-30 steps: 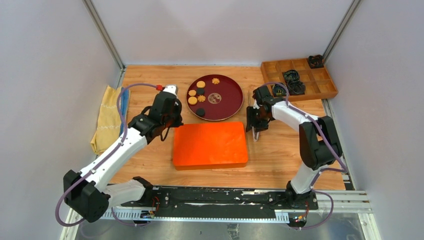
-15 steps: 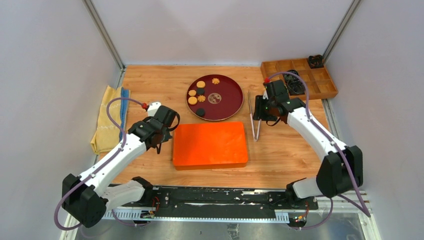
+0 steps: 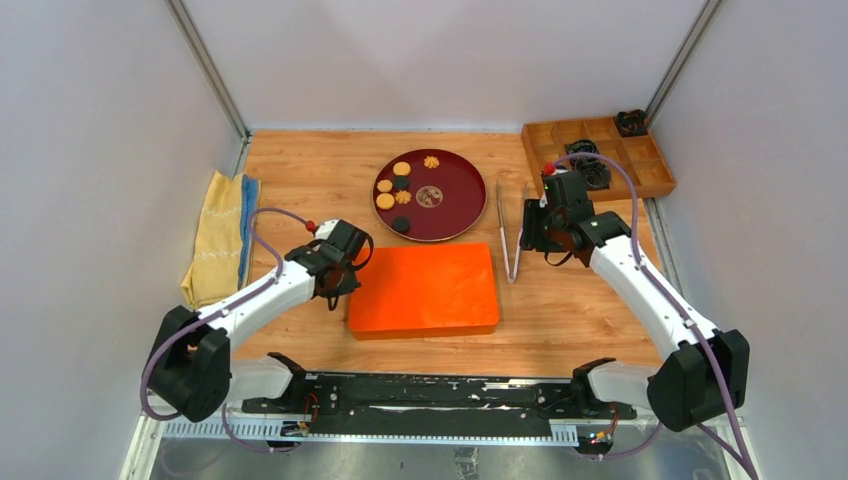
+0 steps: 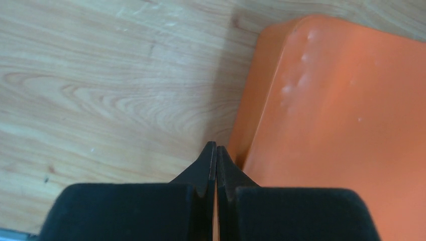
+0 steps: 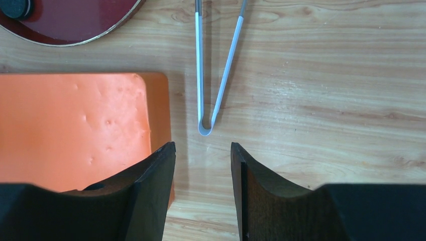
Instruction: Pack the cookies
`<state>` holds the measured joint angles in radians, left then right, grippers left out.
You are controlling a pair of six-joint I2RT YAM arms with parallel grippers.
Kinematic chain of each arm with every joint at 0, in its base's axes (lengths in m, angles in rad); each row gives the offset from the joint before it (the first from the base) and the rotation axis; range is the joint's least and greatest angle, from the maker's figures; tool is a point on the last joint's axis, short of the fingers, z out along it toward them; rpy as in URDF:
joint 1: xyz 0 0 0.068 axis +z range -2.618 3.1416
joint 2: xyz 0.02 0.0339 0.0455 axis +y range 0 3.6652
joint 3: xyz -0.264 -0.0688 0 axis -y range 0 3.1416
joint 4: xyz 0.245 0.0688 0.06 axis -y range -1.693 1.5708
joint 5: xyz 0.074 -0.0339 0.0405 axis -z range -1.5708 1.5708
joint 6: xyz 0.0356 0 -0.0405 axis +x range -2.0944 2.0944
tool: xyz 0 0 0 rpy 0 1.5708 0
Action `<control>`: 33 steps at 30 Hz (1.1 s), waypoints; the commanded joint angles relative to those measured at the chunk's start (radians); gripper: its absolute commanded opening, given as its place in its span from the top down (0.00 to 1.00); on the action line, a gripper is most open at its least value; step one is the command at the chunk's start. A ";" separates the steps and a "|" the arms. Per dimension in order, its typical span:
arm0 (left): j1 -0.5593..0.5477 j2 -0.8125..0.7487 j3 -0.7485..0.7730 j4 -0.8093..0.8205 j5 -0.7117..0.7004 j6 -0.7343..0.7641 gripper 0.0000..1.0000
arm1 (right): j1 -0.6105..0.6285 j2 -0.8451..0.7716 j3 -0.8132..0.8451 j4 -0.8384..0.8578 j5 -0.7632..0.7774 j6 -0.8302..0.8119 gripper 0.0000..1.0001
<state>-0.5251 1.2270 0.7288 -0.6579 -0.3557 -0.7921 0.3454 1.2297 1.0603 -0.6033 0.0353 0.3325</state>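
Several cookies, golden and dark, lie on a round dark-red tray at the back centre. In front of it lies a closed orange box. My left gripper is shut and empty, with its tips at the box's left edge. My right gripper hangs open and empty just right of the box's far right corner. It is above the bend of the metal tongs, which lie on the table. Two dark cookies show on the tray.
A folded yellow cloth lies at the left wall. A wooden compartment tray holding black items sits at the back right. The tongs lie between the red tray and the right arm. Walls close in three sides.
The right gripper has left the tongs on the table and drawn off to the right. The left gripper has swung nearer and in to the orange box's left edge.
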 commanded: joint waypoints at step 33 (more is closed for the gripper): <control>0.044 0.194 0.260 0.205 -0.092 0.185 1.00 | 0.001 -0.108 -0.126 -0.047 0.012 -0.011 0.50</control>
<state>-0.5079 1.4570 0.9279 -0.4442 -0.3676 -0.6449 0.3458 1.1400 0.9390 -0.6228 0.0242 0.3325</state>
